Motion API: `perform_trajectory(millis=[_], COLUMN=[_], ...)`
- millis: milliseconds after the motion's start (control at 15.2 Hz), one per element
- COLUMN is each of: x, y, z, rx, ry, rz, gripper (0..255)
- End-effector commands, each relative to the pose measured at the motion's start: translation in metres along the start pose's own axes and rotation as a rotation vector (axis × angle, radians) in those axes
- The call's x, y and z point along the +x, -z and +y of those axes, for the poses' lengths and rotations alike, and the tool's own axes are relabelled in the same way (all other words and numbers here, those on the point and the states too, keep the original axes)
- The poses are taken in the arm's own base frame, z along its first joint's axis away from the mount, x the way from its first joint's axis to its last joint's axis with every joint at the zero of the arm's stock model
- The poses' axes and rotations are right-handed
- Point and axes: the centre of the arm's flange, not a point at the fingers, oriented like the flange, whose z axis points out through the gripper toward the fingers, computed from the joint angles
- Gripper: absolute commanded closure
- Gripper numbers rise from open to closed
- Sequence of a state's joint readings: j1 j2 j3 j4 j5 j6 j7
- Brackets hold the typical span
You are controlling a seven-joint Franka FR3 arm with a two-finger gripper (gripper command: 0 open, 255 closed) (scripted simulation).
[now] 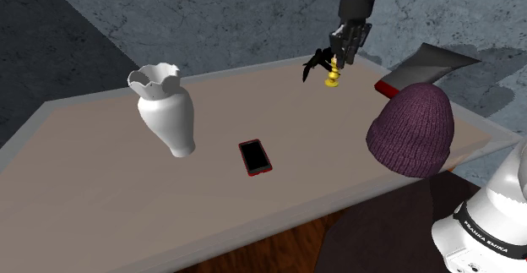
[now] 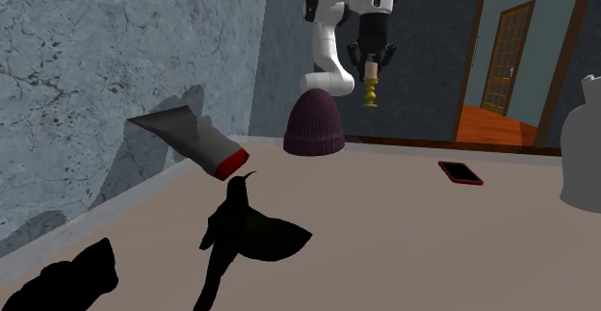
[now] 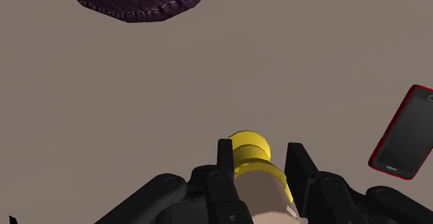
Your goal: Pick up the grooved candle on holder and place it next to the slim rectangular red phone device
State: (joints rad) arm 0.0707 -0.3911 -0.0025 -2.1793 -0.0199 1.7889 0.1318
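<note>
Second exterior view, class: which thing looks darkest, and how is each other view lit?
Second exterior view: the bird figure is a near-black silhouette; shoulder view: dim, the white vase brightest; wrist view: flat, even light on the table.

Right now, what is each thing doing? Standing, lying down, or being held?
candle on holder: upright, held in the air above the table
pincer: shut on the candle
red phone: lying flat, screen up and dark
white vase: standing upright
purple hat: sitting open side down
black bird: on the table, beak pointing up
grey tube: tilted, red cap on
</note>
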Motion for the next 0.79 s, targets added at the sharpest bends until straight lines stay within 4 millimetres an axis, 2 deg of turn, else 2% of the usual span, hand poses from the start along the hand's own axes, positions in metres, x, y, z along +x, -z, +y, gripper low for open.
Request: perform_trajectory(millis=[0,726], x=[-0.006,-0.043], y=[0.002,0.005], z=[-0.023,-0.163], rx=[0.0,0.0], ry=[-0.002,-0.002], rz=[0.0,0.0], gripper=[255,255])
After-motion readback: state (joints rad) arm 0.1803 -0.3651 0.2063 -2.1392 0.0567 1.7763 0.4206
